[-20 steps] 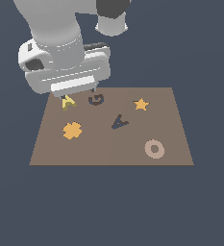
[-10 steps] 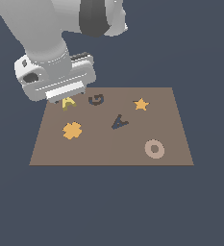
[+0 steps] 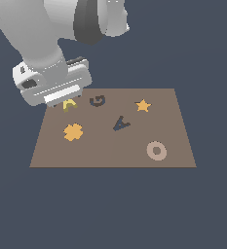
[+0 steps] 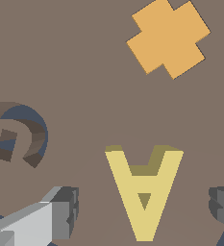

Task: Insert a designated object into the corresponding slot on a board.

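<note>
The yellow letter "A" block [image 4: 143, 190] lies flat on the brown board [image 3: 110, 146] near its far corner on the exterior view's left [image 3: 69, 104]. My gripper [image 4: 142, 211] is low over it, open, with one fingertip [image 4: 65, 211] on each side of the block and not touching it. In the exterior view the hand covers only a little of the block. The dark A-shaped slot [image 3: 121, 123] sits tilted near the middle of the board, empty. The dark G-shaped recess [image 3: 98, 100] lies beside the block [image 4: 15, 132].
An orange clover-like piece [image 3: 73, 132] lies on the board near the block [image 4: 168, 38]. An orange star [image 3: 142, 105] is toward the far side on the exterior view's right. A pale ring [image 3: 156, 151] lies near the front right.
The arm has moved toward the exterior view's left and lowered, bringing the hand down over the yellow A. The pieces on the board have not moved.
</note>
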Available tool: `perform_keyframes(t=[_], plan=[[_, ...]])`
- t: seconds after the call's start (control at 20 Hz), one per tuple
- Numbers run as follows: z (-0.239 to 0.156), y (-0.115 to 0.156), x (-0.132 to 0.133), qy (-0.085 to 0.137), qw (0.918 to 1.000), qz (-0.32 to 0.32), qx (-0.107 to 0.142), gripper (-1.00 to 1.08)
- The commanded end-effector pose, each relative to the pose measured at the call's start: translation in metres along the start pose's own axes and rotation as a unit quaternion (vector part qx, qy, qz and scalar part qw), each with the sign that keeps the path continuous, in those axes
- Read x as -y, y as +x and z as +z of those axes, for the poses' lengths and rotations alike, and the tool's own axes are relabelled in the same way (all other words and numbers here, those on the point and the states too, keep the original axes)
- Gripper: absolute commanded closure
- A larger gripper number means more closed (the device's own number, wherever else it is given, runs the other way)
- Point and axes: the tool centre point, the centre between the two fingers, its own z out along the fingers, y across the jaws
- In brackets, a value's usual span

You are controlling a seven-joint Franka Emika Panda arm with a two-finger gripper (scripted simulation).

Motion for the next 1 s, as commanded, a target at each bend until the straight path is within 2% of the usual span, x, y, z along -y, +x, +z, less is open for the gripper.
perform_keyframes(t=[0.0,0.6,0.65,0.95], plan=[[0.0,0.0,-0.001,0.0,1.0,-0.002,0.0,-0.92],[0.02,0.0,-0.001,0.0,1.0,-0.002,0.0,-0.92],[0.02,0.0,-0.001,0.0,1.0,-0.002,0.0,1.08],[0.02,0.0,-0.001,0.0,1.0,-0.002,0.0,1.08]])
